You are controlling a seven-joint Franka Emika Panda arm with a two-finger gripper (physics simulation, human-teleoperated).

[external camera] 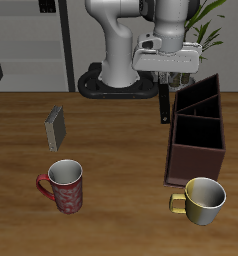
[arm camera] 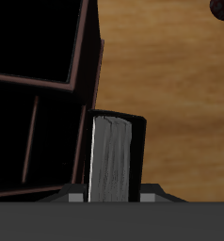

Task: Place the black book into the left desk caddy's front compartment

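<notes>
The black book (external camera: 163,106) hangs upright from my gripper (external camera: 164,86), which is shut on its upper end. It is held above the table, just beside the left desk caddy (external camera: 196,160), level with the caddy's back half and outside its wall. In the wrist view the book (arm camera: 114,155) shows its pale page edge and black cover between my fingertips (arm camera: 74,198), with the dark reddish-brown caddy's wall (arm camera: 90,56) and its dark compartments alongside. The caddy's front compartment is the one nearest the table's front edge.
A small grey book (external camera: 56,127) stands on the table away from the caddy. A red mug (external camera: 64,186) and a yellow mug (external camera: 202,200) stand near the front edge, the yellow one just before the caddy. The robot's base (external camera: 116,75) is behind.
</notes>
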